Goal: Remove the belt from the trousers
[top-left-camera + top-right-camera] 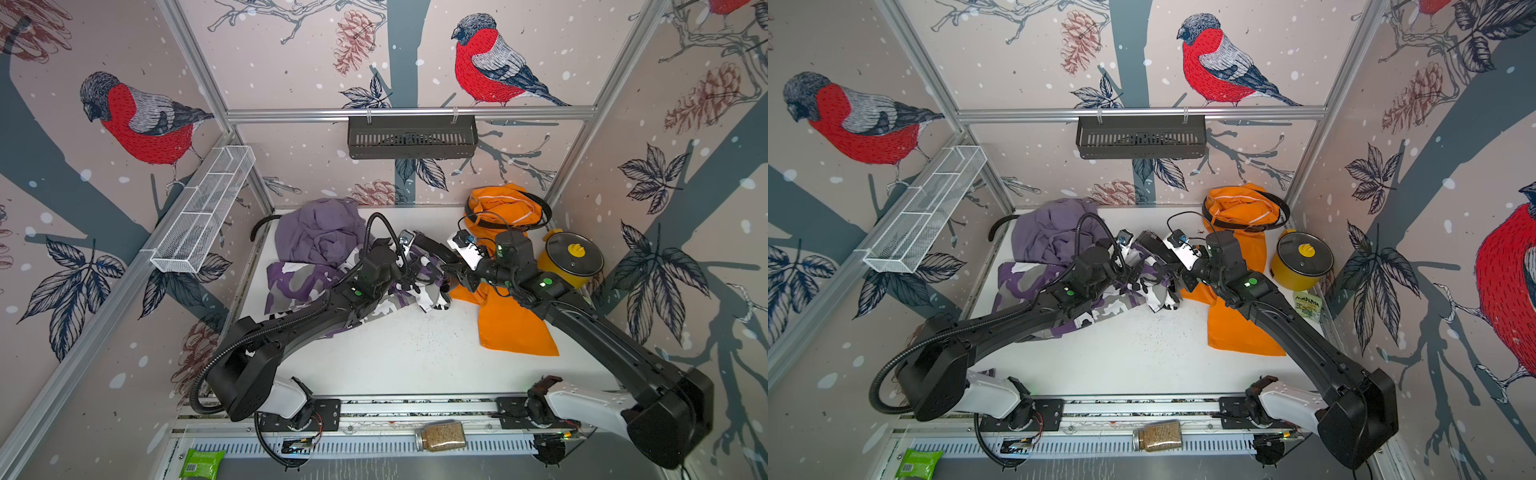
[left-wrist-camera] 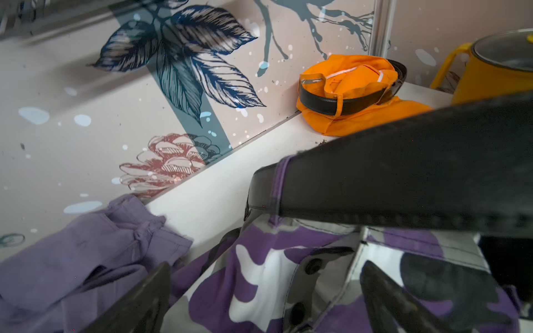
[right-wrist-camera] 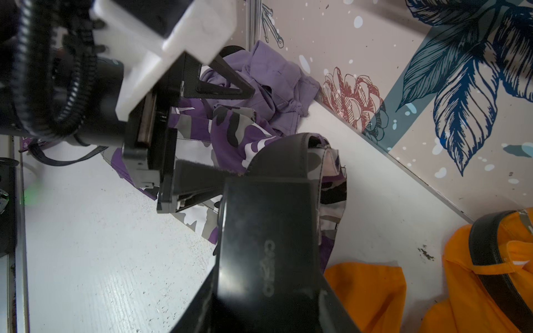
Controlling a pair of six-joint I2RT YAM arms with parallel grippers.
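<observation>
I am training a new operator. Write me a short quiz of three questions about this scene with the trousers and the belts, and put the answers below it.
1. True or false: the orange trousers have a belt in their loops.
2. The left gripper is open above which trousers? A the lilac; B the camo; C the orange.
3. In a few words: what does the right gripper grip?

Key: 1 true; 2 B; 3 the second belt, threaded on the camo.
</observation>
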